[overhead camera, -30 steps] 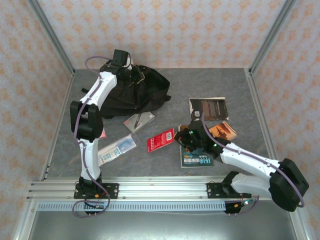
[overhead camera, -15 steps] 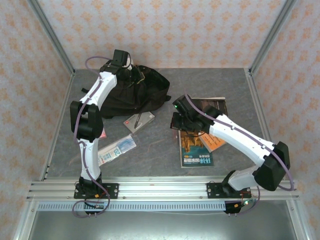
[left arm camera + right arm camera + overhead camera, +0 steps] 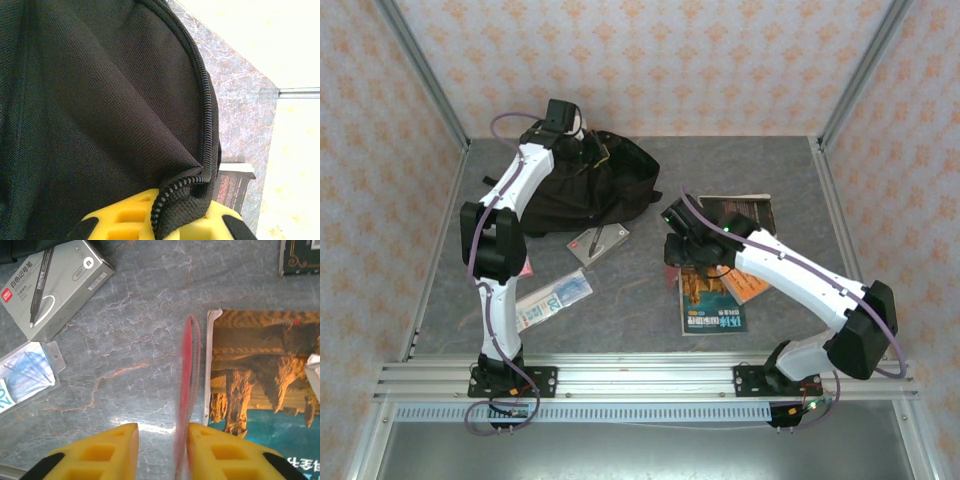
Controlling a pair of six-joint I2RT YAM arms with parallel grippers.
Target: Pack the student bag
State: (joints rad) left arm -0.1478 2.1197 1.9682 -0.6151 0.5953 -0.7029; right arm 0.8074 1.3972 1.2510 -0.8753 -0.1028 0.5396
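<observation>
Where the grey bench runs into its far-left corner, the student bag lies slumped: large, black, soft woven fabric with a rounded outline. In the left wrist view a coarse zipper curves along one edge. From above, the left arm covers the bag's left flank; straps and top loop cannot be made out. Left pincer is clamped tight on a fold of the bag's zippered edge, with fabric bunched between the yellow pads; only the pad tips show, at the bottom of the frame. Left arm is stretched far forward from its base to the bag's top. Right arm is bent over mid-bench, wrist pointing down. Right pincer hangs above bare bench between a grey marker box and a brown-and-teal book, which the frame edge cuts off. Its jaws are parted narrowly. A thin red card stands edge-on against the right-hand pad, clear of the other pad, and is too blurred to read.
</observation>
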